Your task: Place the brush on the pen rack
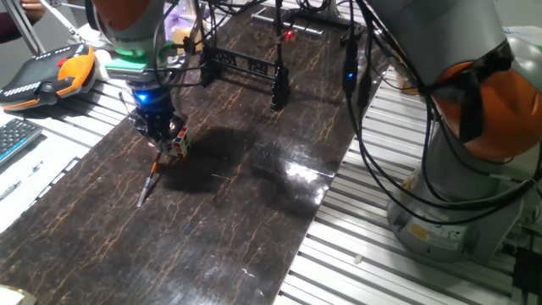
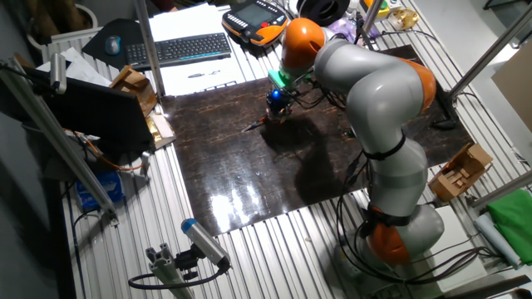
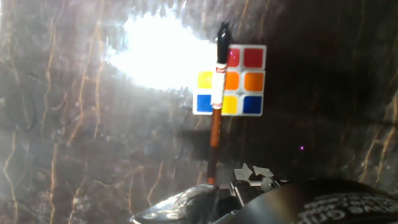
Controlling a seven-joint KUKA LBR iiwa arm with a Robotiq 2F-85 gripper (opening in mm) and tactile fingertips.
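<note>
the gripper (image 1: 157, 129) hovers shut over the brush (image 1: 149, 180), tip resting on the table near the cube (image 1: 178, 144), likely ready to open and grasp the brush.

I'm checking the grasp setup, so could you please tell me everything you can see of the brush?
The brush is a thin stick with an orange-brown shaft, a white band and a black end. In the hand view that end overlaps the multicoloured cube; whether they touch is unclear. In one fixed view it slants down from below the gripper, pale tip on or near the dark mat. The fingers have not yet closed on it.
</note>
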